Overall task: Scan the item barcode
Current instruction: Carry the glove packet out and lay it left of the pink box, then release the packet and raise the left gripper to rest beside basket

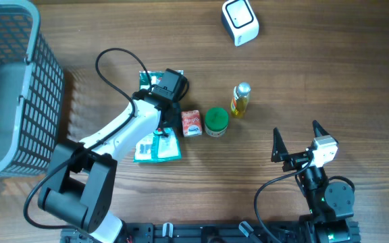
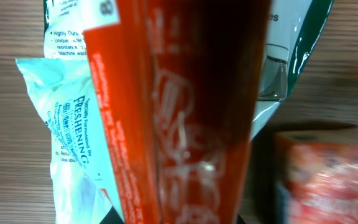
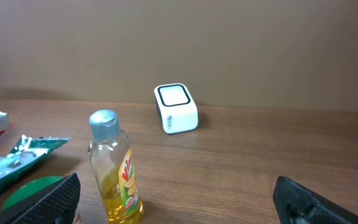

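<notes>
A brown table [image 1: 316, 81] with streaked wood grain carries a grey-blue basket [image 1: 46, 88] of open grid mesh. The barcode scanner [image 1: 240, 21] is white with a black, white-edged window. A bottle [image 1: 240, 101] of clear yellow liquid has a silver-grey cap and a yellow label with red lettering. Beside it are a round tub [image 1: 216, 121] with a green lid and a small red-and-white box [image 1: 192, 123]. A pale teal-and-white pouch [image 1: 159, 148] bears dark print, and a green-and-white packet [image 1: 146, 78] has a silvery edge. The red-orange packet [image 2: 185, 112] shows faint white script. The left arm [image 1: 123, 128] is white with black joints; the right pincer [image 1: 295, 128] is black.
</notes>
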You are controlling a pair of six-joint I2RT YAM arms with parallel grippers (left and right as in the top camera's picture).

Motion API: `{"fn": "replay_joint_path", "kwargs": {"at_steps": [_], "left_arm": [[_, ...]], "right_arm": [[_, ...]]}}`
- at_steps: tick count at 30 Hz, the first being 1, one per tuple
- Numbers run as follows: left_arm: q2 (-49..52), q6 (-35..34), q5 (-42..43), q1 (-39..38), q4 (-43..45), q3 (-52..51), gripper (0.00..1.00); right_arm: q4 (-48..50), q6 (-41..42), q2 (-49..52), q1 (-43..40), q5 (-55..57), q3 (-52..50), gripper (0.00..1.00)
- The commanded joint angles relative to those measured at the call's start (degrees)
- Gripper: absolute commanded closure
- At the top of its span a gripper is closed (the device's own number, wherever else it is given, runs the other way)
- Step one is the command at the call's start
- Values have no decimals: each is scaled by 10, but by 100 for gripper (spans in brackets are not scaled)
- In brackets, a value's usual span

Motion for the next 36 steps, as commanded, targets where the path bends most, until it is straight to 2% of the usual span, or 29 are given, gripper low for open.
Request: {"fn": "replay_joint_path", "kwargs": {"at_steps": [1,8,14,15,17,18,22,25,29,36], "left_arm": [[1,66,-43,13,-2,14,94],[38,83,-42,14,5,12,92],[46,48,-31,14,7,12,88],[46,48,-26,14,7,12,70],[46,49,-26,14,5,12,55],[46,48,-26,14,3,12,44],[44,49,-26,14,-5,12,23],[27,53,-13,14,-11,27,16],[-10,53,6,14,-36,64,0],[-75,53,10,51,-117,158,0]], "right_arm": [[1,-7,-2,-1,-3,0,1],[1,-7,-2,-1,-3,0,0],[1,-7,-2,-1,-3,0,0],[2,-7,-2,-1,-3,0,0],[1,-7,-2,-1,-3,0,0],[1,-7,-2,-1,-3,0,0],[1,-7,-2,-1,-3,0,0],[1,-7,-2,-1,-3,0,0],[1,-7,-2,-1,-3,0,0],[1,-7,-2,-1,-3,0,0]]}}
